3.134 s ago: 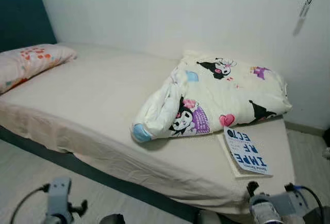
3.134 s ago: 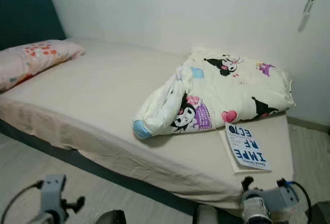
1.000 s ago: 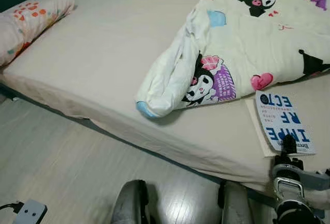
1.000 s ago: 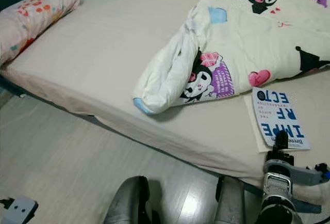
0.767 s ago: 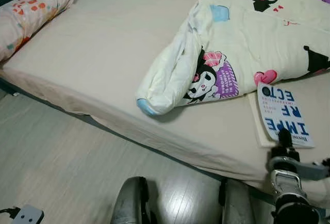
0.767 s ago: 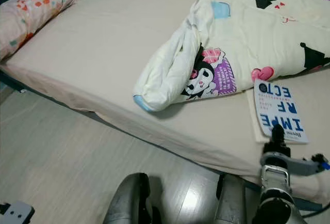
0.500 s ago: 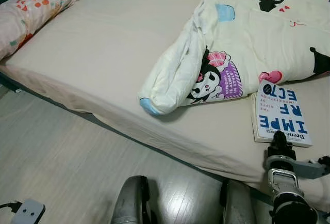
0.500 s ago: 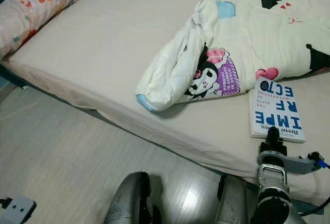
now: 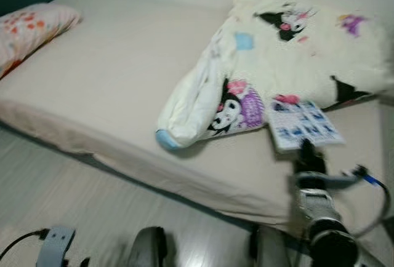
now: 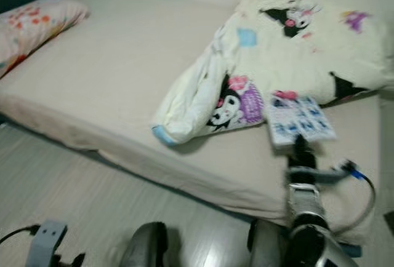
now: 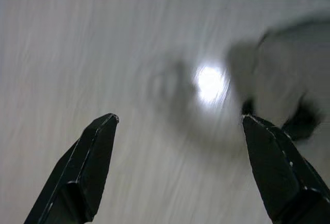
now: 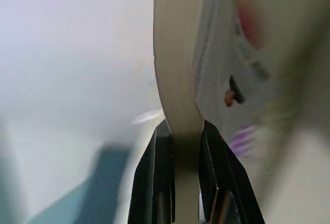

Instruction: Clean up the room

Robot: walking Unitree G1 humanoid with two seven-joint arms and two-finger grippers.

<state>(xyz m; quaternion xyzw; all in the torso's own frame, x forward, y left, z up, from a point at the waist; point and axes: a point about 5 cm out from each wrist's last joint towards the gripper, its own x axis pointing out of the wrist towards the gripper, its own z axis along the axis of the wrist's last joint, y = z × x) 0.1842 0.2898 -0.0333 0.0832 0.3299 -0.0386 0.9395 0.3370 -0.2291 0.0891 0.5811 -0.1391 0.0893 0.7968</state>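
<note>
A white book with blue lettering (image 9: 301,125) is clamped by its near edge in my right gripper (image 9: 306,150), held slightly above the right end of the bed (image 9: 111,76). In the right wrist view the book's pale edge (image 12: 175,53) runs up from between the black fingers (image 12: 149,172), which press on both sides of it. A folded white blanket with cartoon prints (image 9: 277,58) lies just beyond the book. My left gripper (image 11: 178,118) hangs open over the wooden floor, nothing between its fingers.
A pink patterned pillow (image 9: 31,30) rests at the head of the bed, far left. Pale wooden floor (image 9: 49,187) runs along the bed's front edge. A white wall stands behind the bed. The eye views are blurred.
The right gripper has shut on the book's near edge and raised it off the mattress. The head camera has tilted up, so the whole scene has shifted.
</note>
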